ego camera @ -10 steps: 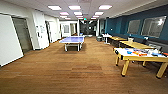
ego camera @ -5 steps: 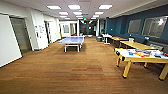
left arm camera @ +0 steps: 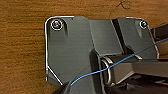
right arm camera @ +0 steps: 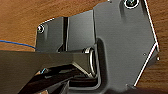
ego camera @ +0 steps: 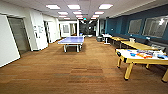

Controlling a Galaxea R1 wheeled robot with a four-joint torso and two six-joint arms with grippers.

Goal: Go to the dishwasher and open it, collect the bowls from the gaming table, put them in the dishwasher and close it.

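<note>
The gaming table (ego camera: 124, 52), with a glossy white top and pale yellow edge and legs, stands at the right of the head view, a few metres ahead. Small bright blue round shapes, the bowls (ego camera: 132, 54), lie on its top among other coloured items, too blurred to count. The dishwasher is out of view. In both wrist views the robot's dark plate hangs over the wood floor (left arm camera: 22, 50), with a thin blue cable across it.
A blue table-tennis table (ego camera: 72, 40) stands mid-room ahead. Yellow-topped tables (ego camera: 137, 45) line the dark blue right wall. White walls and a grey door (ego camera: 18, 35) run along the left. Wood floor (ego camera: 75, 72) stretches between me and the tables.
The whole head view has shifted slightly, so the camera has moved with the robot. The tables themselves have not moved.
</note>
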